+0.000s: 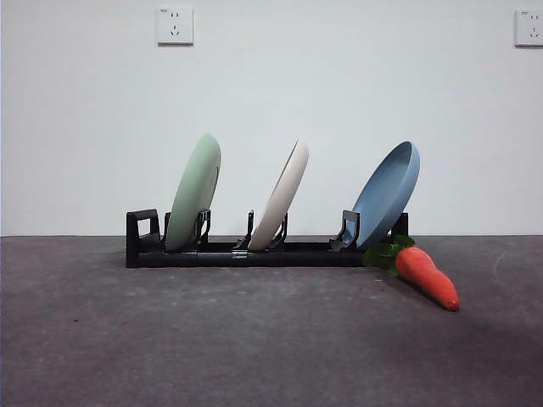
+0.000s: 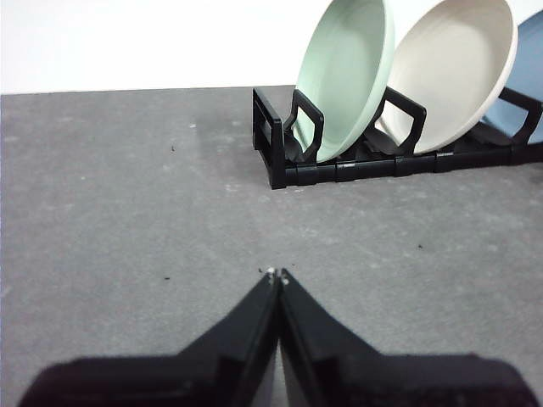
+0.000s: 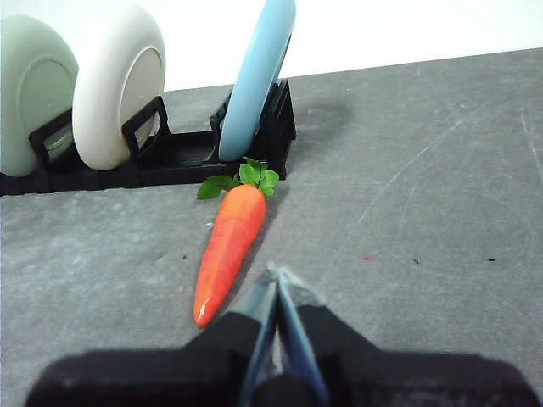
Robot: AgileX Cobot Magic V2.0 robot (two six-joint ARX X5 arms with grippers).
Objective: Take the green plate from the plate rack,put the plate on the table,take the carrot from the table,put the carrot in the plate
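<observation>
The green plate [image 1: 194, 192] leans upright in the left slot of the black plate rack [image 1: 221, 253], also seen as the green plate [image 2: 345, 78] in the rack [image 2: 280, 144] from the left wrist. The carrot [image 1: 427, 275] lies on the table [image 1: 254, 339] at the rack's right end, leaves toward the rack. My left gripper [image 2: 277, 275] is shut and empty, short of the rack's left end. My right gripper [image 3: 276, 275] is shut and empty, well short of the carrot [image 3: 227, 246]. Neither arm shows in the front view.
A cream-white plate [image 1: 281, 205] stands in the rack's middle slot and a blue plate [image 1: 387, 193] in the right one, just above the carrot's leaves. A white wall with two sockets [image 1: 175, 26] rises behind the table.
</observation>
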